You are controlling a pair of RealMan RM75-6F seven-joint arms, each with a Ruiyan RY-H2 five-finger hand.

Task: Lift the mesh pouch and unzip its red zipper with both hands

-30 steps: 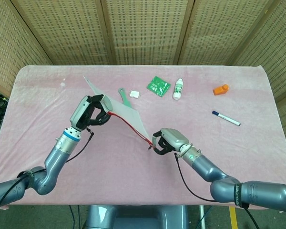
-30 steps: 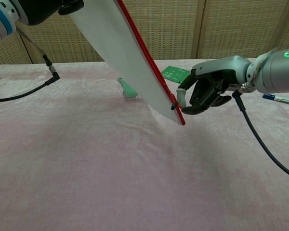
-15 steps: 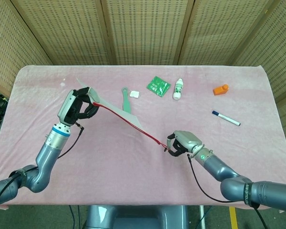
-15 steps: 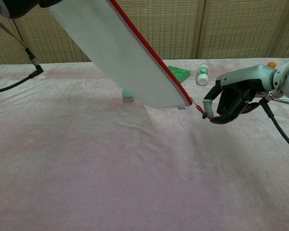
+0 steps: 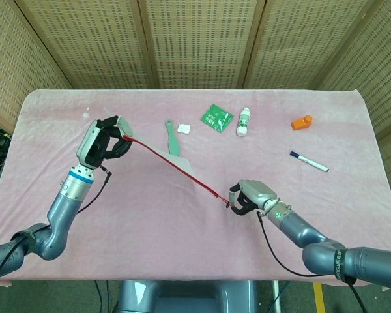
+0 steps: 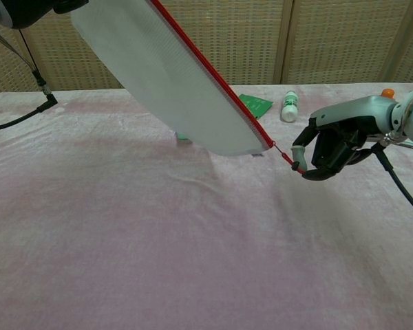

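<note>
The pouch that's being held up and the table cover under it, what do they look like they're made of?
Mesh pouch: likely a fine white synthetic mesh, matte, going by the tiny grid texture; its red zipper edge looks like woven tape. Table cover: soft pink fabric, perhaps fleece or towelling, with a fuzzy nap and shallow wrinkles.

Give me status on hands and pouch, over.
Left hand grips pouch top, held off the table. Right hand pinches red zipper pull at low end. Nothing in the way.

left hand (image 6: 27, 10) cut off by chest view's top edge, green tool (image 6: 182, 136) mostly hidden behind mesh pouch (image 6: 172, 82)
</note>
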